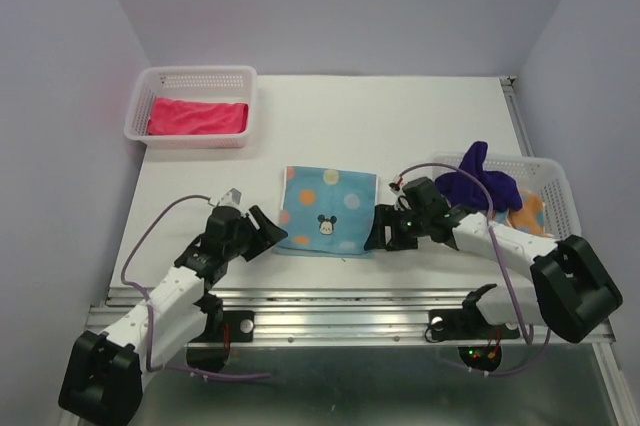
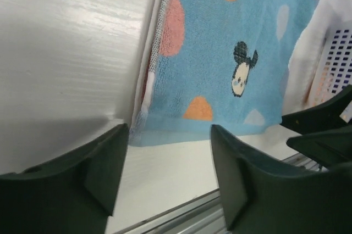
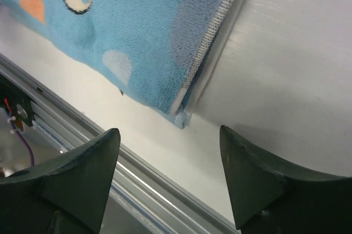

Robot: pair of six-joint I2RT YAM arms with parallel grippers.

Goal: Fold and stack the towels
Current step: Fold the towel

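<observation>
While both grippers stand with fingers spread and nothing held between them, the main risk, as I judge it, is a fingertip snagging the folded edge of the dotted blue towel [image 1: 328, 209] if an arm swings away low, which would drag the layers apart and spoil the fold. That towel lies flat on the table [image 1: 420, 126]. The left gripper [image 1: 268, 229] sits just beside its near left corner, the right gripper [image 1: 380, 231] just beside its near right corner, neither gripping it.

A white tabletop [image 1: 400, 116] is edged by a metal rail [image 1: 350, 301] along its near side. A light blue dotted towel [image 1: 330, 208] is laid flat near that edge, in the middle. The left basket [image 1: 200, 73] is set at the far left corner, the right basket [image 1: 556, 189] at the right side.
</observation>
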